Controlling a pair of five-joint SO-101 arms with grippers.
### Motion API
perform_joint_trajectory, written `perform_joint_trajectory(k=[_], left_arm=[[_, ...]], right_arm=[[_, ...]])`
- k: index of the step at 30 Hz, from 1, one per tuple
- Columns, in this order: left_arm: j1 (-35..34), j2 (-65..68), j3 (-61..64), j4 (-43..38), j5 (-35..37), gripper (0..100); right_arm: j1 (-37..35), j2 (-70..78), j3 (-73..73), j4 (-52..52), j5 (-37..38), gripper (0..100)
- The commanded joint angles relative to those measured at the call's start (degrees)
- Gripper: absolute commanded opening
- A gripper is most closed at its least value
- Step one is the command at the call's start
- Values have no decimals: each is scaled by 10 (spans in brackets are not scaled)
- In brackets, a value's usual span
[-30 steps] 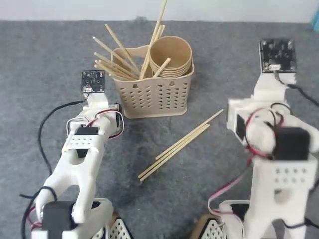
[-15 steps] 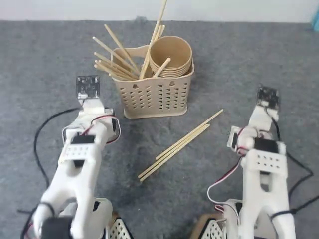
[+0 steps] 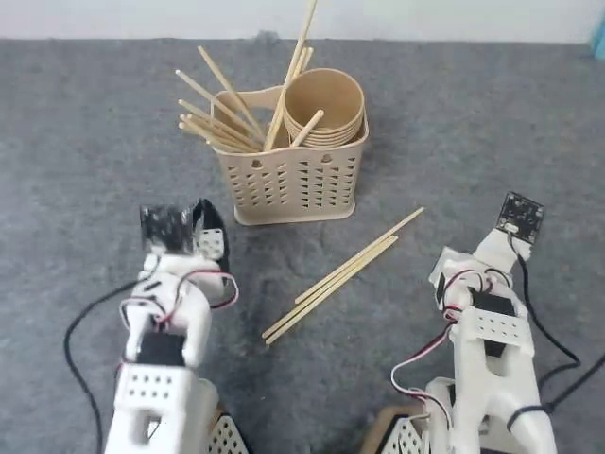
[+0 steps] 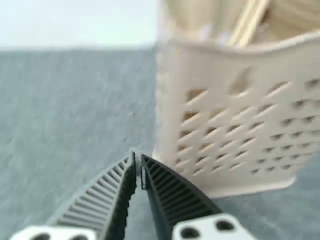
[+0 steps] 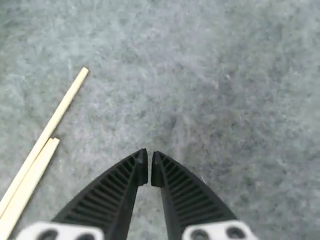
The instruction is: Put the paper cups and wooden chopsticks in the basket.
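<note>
Left hand and right hand, both pressed together empty, flank light, stiff chopsticks, probably best pinched mid-length.

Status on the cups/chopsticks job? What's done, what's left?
Done: the stacked paper cups and a bundle of chopsticks stand in the basket. In hand: nothing; the left gripper and right gripper are both shut and empty, the left facing the basket wall, the right over the grey mat. Left: the loose chopsticks lying in front of the basket.
</note>
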Motion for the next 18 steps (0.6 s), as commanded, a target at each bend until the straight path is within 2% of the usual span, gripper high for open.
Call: perform_joint_trajectory(k=[1, 4, 7, 10, 12, 15, 18], left_arm=[[66, -135, 29, -9, 1, 13], [127, -222, 57, 2, 1, 13], [188, -277, 51, 75, -4, 15], [259, -265, 49, 124, -32, 33], [294, -244, 47, 147, -65, 88], [295, -200, 17, 170, -49, 175], [288, -140, -27, 171, -38, 199]], right_arm=[[7, -13, -4, -13, -6, 40], [11, -13, -4, -13, -6, 40], [44, -14, -9, -15, -6, 40], [94, -7, -12, -45, -11, 40], [110, -7, -12, -55, -11, 40], [106, -7, -11, -54, -11, 40], [103, -7, -11, -54, -11, 40]])
